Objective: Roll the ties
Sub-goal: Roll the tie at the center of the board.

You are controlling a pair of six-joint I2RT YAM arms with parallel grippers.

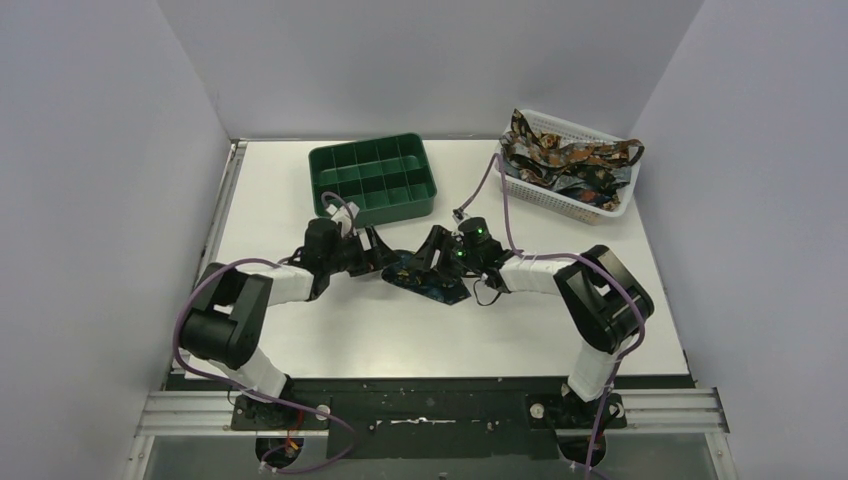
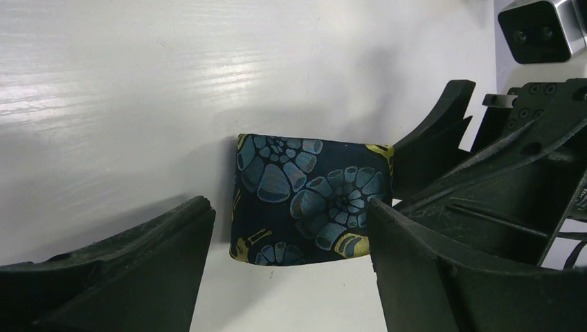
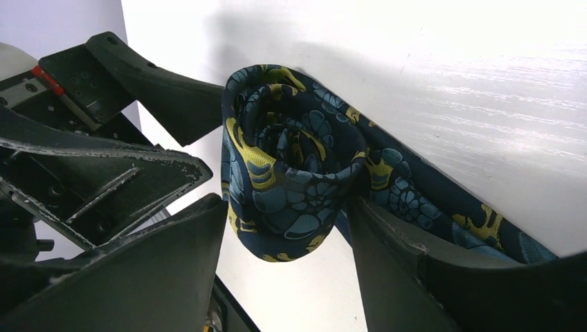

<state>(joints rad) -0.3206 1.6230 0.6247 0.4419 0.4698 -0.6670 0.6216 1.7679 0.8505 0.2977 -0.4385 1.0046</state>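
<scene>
Between the fingers of the right gripper (image 3: 285,202), the rolled end of the tie (image 3: 291,166) sits, its spiral face turned toward that wrist. The roll's axis is laid flat on the white table (image 1: 300,330), crosswise between the parted jaws of the left gripper (image 2: 289,203); the unrolled tail is trailed away past one finger, at mid-table.
</scene>
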